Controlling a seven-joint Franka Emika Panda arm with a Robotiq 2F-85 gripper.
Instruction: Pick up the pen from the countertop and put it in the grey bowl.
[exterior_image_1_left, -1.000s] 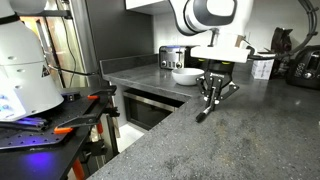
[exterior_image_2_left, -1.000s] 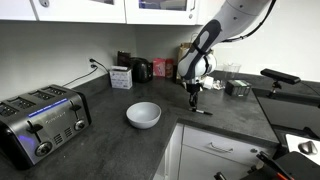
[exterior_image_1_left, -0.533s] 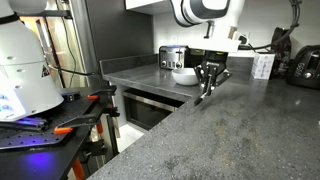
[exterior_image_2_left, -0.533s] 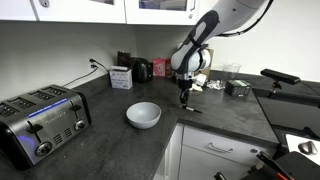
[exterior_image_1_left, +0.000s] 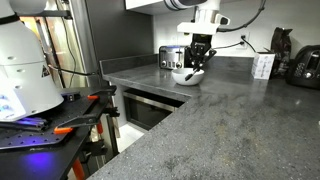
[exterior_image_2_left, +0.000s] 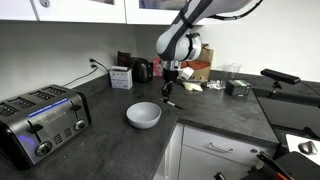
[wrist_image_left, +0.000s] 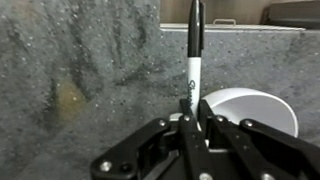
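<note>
One black pen (wrist_image_left: 194, 55) is clamped between the fingers of the single gripper (wrist_image_left: 195, 120), whose jaws are closed on its lower barrel. In the wrist view the pen runs from the fingers straight toward 12 o'clock, with black print along its side. One pale grey bowl (wrist_image_left: 252, 106) sits at 3 o'clock of the fingers, partly hidden behind them.

In an exterior view the gripper (exterior_image_2_left: 169, 82) hangs in the air above the dark speckled countertop (exterior_image_2_left: 215, 115) with the pen (exterior_image_2_left: 169, 96) pointing roughly sideways, touching nothing else. The bowl (exterior_image_2_left: 144, 114) rests on the countertop at 9 o'clock of the pen tip, close by. One black-and-silver toaster (exterior_image_2_left: 40, 120) stands at 9 o'clock of the bowl, well apart.
</note>
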